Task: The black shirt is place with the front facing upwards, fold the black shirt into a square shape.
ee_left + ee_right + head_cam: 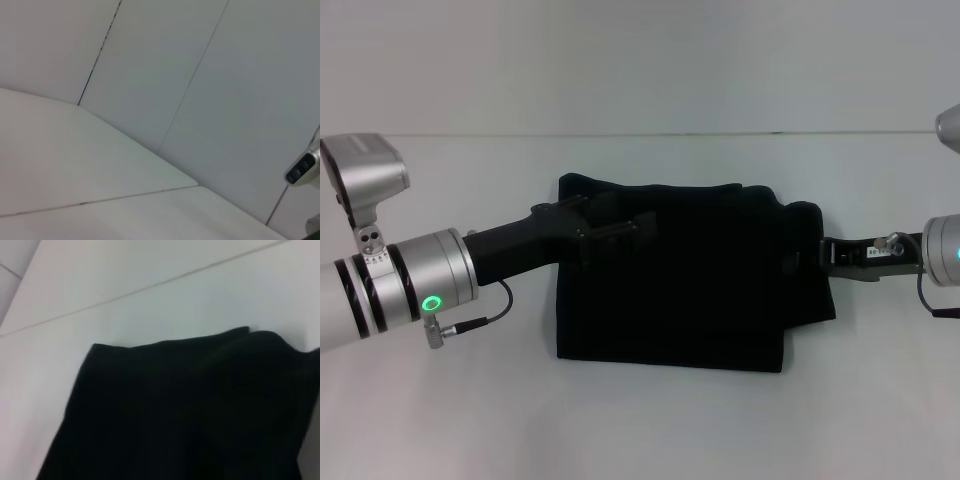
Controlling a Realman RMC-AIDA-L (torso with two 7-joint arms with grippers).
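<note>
- The black shirt [690,290] lies folded into a rough rectangle at the middle of the white table [640,420]; no lettering shows, and its right edge bunches up into a rumpled fold.
- The left gripper [620,232] reaches in from the left, over the shirt's upper-left part; black on black, its fingers are spread.
- The right gripper [828,256] meets the shirt's bunched right edge; its fingers are hidden against the cloth, their state unclear.
- In the right wrist view the shirt [190,410] fills the foreground; pale table lies beyond it.
</note>
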